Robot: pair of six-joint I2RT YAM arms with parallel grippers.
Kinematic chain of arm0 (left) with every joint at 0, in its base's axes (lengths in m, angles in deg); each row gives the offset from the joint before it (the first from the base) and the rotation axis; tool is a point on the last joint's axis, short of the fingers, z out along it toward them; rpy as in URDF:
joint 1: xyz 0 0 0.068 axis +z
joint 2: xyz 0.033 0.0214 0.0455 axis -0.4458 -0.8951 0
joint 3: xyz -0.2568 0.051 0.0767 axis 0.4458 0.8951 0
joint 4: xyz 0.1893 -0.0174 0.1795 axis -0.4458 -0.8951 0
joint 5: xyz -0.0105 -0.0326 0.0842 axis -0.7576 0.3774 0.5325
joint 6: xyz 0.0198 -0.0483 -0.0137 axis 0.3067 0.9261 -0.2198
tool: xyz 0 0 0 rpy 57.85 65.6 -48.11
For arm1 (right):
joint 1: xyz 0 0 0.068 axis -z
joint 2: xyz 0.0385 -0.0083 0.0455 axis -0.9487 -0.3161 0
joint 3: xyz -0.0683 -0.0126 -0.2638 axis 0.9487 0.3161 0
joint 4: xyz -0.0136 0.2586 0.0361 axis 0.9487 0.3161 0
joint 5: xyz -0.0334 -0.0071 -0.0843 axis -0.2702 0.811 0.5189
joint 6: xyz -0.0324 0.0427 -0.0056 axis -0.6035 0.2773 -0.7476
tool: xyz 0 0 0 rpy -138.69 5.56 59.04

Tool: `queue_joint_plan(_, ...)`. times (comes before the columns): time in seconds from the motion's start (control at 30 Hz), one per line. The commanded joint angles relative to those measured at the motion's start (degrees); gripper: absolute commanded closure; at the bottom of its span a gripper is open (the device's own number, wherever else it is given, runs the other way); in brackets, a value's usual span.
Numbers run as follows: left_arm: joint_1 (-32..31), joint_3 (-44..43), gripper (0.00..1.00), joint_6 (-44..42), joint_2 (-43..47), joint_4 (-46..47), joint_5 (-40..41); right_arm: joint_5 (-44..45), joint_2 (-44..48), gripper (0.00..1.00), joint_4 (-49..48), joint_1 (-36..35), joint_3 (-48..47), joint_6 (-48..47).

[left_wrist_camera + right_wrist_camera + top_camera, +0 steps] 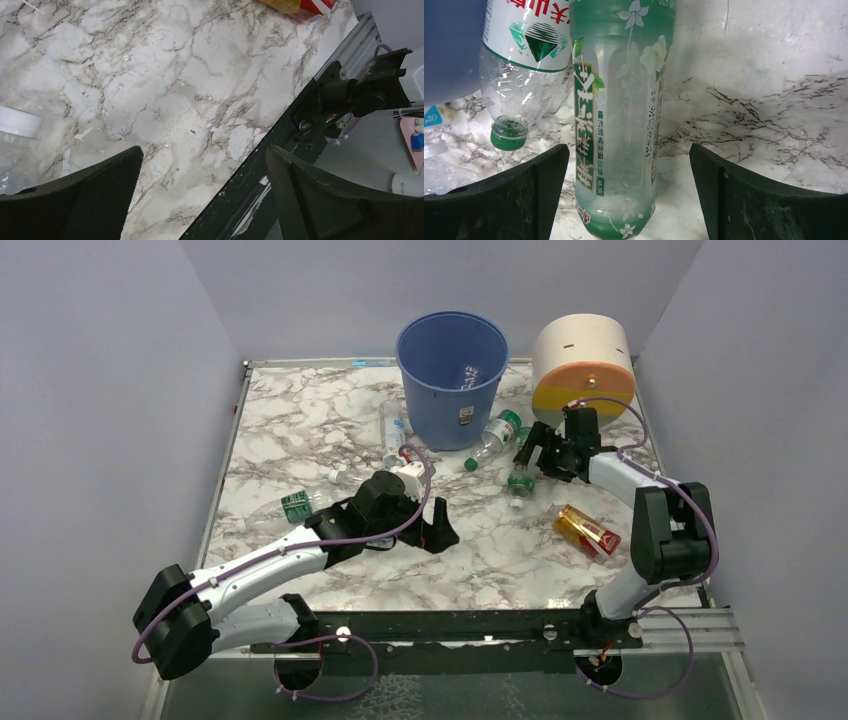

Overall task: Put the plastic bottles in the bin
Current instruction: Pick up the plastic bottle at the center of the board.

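Only the top view takes in the whole blue bin (452,375), which stands upright at the far side of the table (300,410) next to a cream drum (583,365). Plastic bottles (393,430) lie around its foot and near both arms. The right wrist view shows detail that is too small from above. There the right claw (628,150) is spread apart on either side of a tea bottle (621,125), clear with a green label, white flowers and vertical Chinese characters. Just beside it lies a green-capped bottle (519,65); its white label carries red characters and a green gem emblem. In the left wrist view the left claw (204,150) is spread apart above marble, with a white-capped bottle (15,127) at the picture's edge.
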Motion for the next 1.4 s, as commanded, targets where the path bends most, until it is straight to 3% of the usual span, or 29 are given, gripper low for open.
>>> queue_joint_plan(0.0,-0.37,1.81,0.01,2.02,2.02,2.08,1.96,1.69,-2.02,0.07,-2.4,-1.3,-1.72,-0.34)
queue_joint_plan(0.2,-0.4,0.78,0.01,2.22,1.66,2.51,2.88,2.21,-3.18,0.07,-3.03,-3.71,-1.4,-0.02)
queue_joint_plan(0.9,-0.39,-0.62,0.01,3.67,-0.54,3.53,2.69,0.75,4.58,0.47,-2.94,-4.63,5.21,-1.37)
queue_joint_plan(1.37,-0.37,0.09,0.01,4.3,-0.64,4.08,3.91,-2.19,21.05,0.48,3.65,-4.62,10.63,-0.94)
